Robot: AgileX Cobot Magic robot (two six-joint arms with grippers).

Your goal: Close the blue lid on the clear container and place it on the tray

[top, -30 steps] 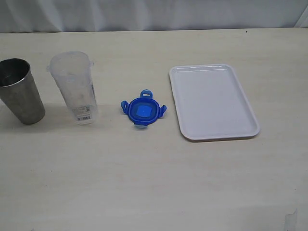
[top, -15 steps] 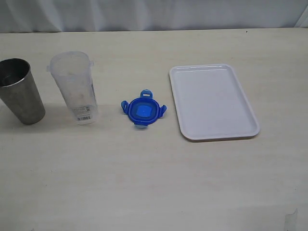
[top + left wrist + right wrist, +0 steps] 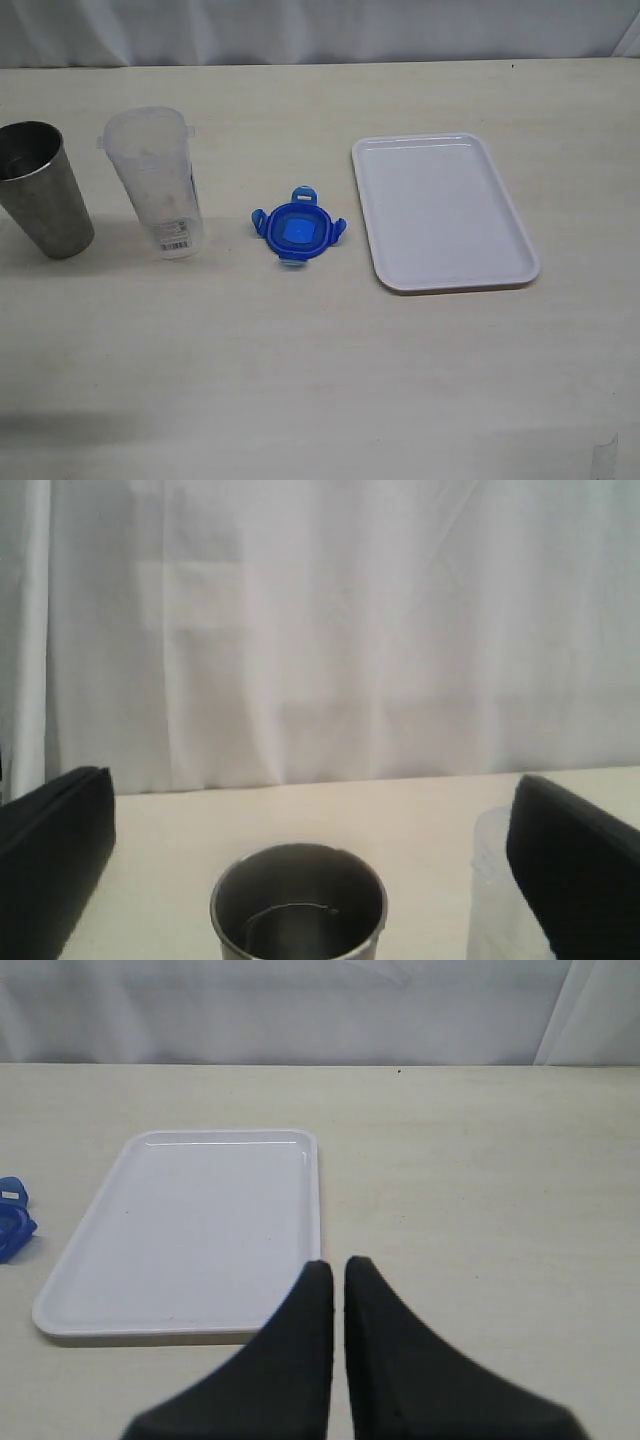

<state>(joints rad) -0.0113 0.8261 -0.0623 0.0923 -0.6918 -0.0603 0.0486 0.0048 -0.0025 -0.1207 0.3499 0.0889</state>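
The clear container (image 3: 155, 180) stands upright and uncovered at the table's left. The blue lid (image 3: 297, 230) lies flat on the table between it and the white tray (image 3: 440, 210), which has nothing on it. Neither gripper shows in the exterior view. In the left wrist view my left gripper (image 3: 312, 780) is open wide, with the container's rim (image 3: 490, 880) partly hidden behind one finger (image 3: 580, 870). My right gripper (image 3: 334, 1265) is shut on nothing, just off a corner of the tray (image 3: 190, 1230). A bit of the lid (image 3: 12, 1222) shows at that view's edge.
A grey metal cup (image 3: 42, 190) stands left of the container, close beside it. In the left wrist view this cup (image 3: 298, 905) sits between my open fingers, ahead of them. A white curtain hangs behind the table's far edge.
A faint shadow has appeared on the table at the lower left of the exterior view. The container, lid, tray and cup have not moved.
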